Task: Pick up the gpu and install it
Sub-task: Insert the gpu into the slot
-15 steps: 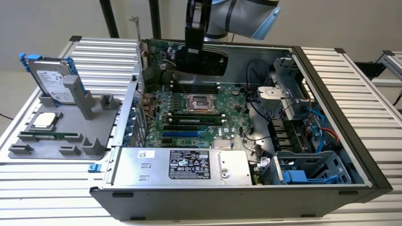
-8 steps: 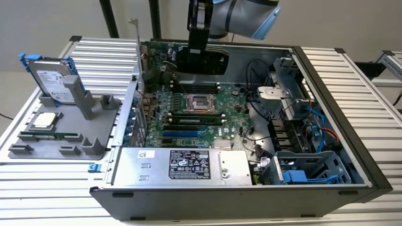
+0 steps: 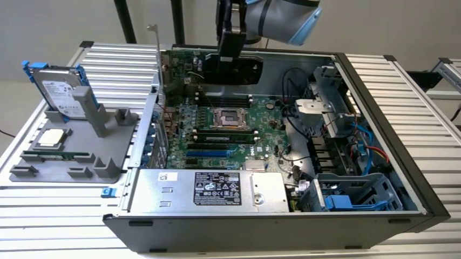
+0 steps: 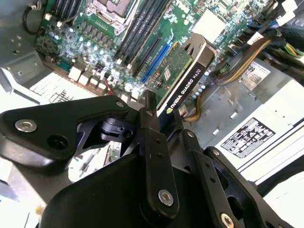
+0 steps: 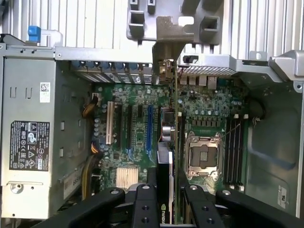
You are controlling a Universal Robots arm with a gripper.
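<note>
My gripper hangs over the far part of the open computer case and is shut on the gpu. The card is held on edge, its black fan shroud facing the exterior camera, above the green motherboard. In the second wrist view the gripper clamps the gpu at its near end, with the card slanting out over the board. In the first wrist view the gpu runs edge-on from the gripper to its silver bracket at the case's rear wall. It hovers over the slots, beside the blue slot.
On the exterior view's left, a grey fixture holds a hard drive with a blue frame and a processor chip. Inside the case are the power supply, RAM sticks, cables and a drive cage.
</note>
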